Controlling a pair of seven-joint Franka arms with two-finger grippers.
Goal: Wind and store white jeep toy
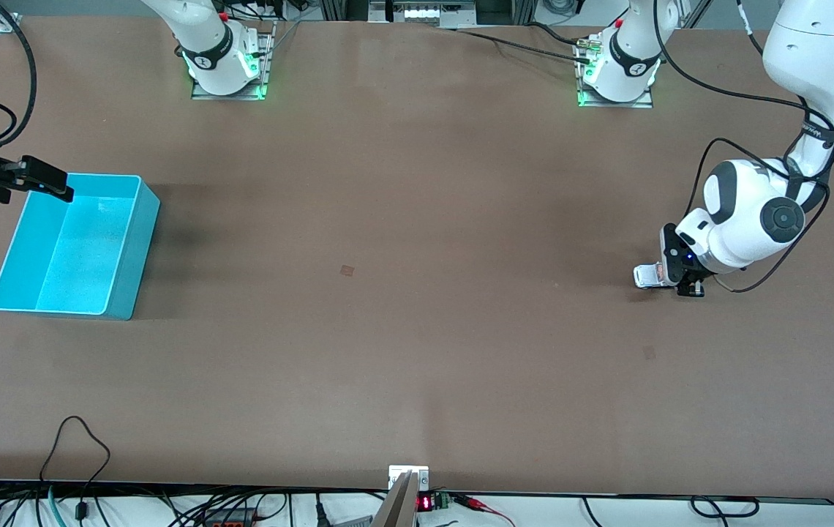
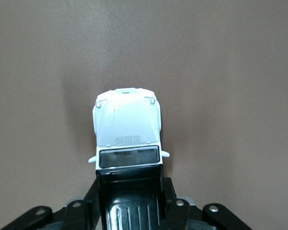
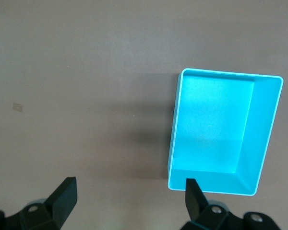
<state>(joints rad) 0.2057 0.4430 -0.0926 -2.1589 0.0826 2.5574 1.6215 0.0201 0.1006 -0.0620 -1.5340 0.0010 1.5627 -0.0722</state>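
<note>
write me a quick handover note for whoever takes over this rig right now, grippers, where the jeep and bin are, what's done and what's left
Left gripper: low at the table toward the left arm's end, fingers shut on the white jeep toy at its rear; the hood sticks out ahead of the fingers.
Right gripper: open, holding nothing, over the rim of the turquoise bin; that arm waits.
Bin: on the table toward the right arm's end, nothing in it.
Done: jeep is gripped. Whether it has been wound cannot be told.
Left: wind it if needed, carry it across the table and put it in the bin.
</note>
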